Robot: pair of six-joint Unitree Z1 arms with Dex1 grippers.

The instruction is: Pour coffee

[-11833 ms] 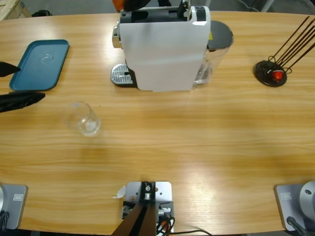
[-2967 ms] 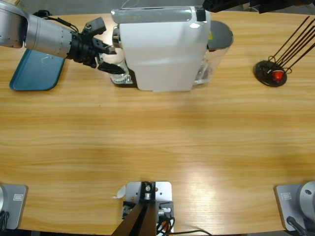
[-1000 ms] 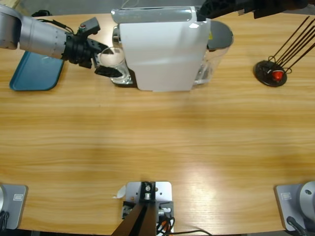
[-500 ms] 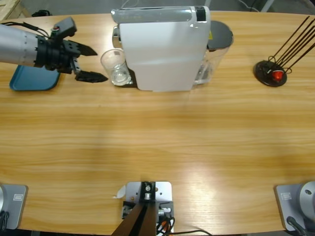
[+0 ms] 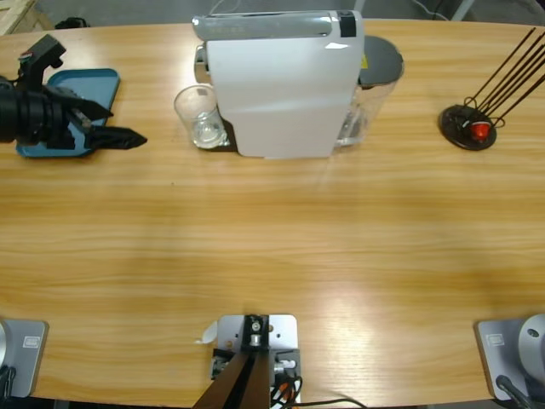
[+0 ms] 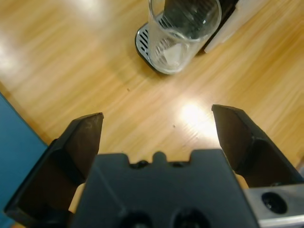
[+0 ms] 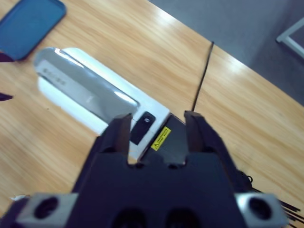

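A clear glass tumbler (image 5: 197,115) stands upright on the drip tray (image 5: 209,136) at the front of the white coffee machine (image 5: 281,81). The glass (image 6: 184,33) looks clear, and the coffee is out of view. My left gripper (image 5: 119,123) hangs open over the table to the left of the glass, apart from it, and holds nothing (image 6: 159,116). High above the machine (image 7: 85,90), my right gripper (image 7: 157,118) looks down on it, with a narrow gap between its jaws and nothing in them. The high view does not show it.
A blue tray (image 5: 68,111) lies at the far left, under the left arm. Behind the machine sits a clear water tank (image 5: 375,85). A black capsule holder (image 5: 473,126) with thin rods and a red capsule stands at the far right.
The left gripper let go of the glass on the drip tray and drew back to the left, open. The right arm's dark shape has left the top of the high view.
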